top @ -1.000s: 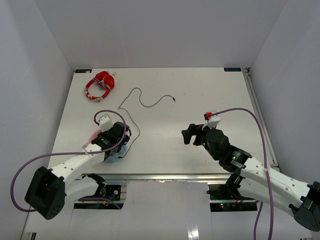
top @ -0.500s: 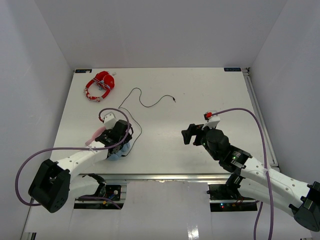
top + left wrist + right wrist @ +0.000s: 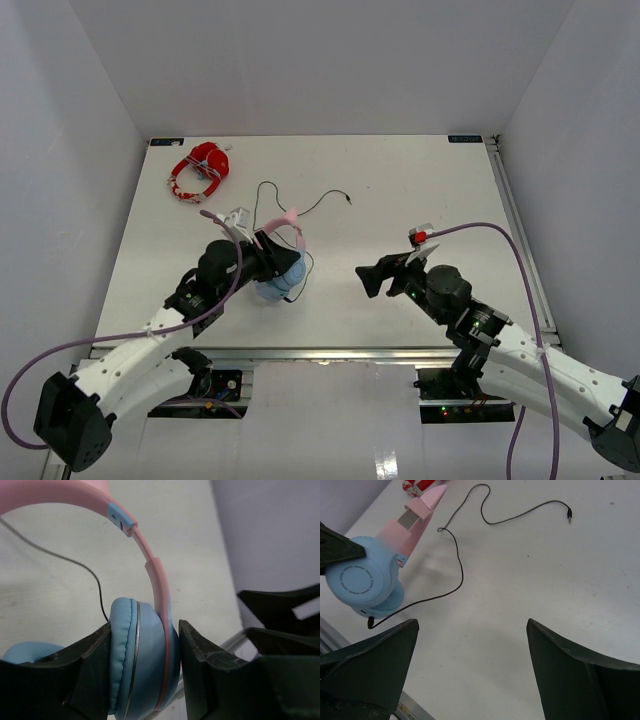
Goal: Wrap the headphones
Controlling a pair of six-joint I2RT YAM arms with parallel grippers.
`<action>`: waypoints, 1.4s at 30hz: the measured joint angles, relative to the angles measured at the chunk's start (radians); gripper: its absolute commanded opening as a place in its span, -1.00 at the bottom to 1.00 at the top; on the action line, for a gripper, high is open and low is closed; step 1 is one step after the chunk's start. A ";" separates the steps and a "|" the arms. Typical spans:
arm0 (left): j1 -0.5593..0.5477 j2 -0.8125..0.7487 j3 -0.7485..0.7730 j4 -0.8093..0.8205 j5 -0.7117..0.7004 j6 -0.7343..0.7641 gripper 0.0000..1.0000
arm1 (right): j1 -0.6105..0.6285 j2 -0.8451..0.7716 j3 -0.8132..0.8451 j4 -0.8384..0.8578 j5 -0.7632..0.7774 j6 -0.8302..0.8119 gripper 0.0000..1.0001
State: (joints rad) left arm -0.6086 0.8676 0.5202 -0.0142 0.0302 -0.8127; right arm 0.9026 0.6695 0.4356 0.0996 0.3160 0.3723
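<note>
2 sets in view. 1 is the pink-and-blue headphones, held up off the table, left of centre on the near side. The other is the red-and-white headphones, far left corner, well apart. 1 thin black cable curves off toward far centre, its plug lying loose.

2 arms. Left gripper is clenched on one blue ear cup, w/ the headband arching up past it. Right gripper is spread wide and holds nothing, right of centre. The cable's near loop lies btwn it and the cups.

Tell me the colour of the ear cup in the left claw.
Light blue ear cup; left wrist view shows it best.
</note>
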 measured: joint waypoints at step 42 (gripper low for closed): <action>-0.025 -0.139 -0.183 1.268 0.749 -0.534 -1.00 | -0.003 0.161 -0.125 0.896 -0.433 0.179 0.57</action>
State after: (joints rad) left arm -0.6341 0.7282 0.3373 1.2538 0.7795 -1.3468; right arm 0.8999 0.8308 0.3106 0.9954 -0.1172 0.5513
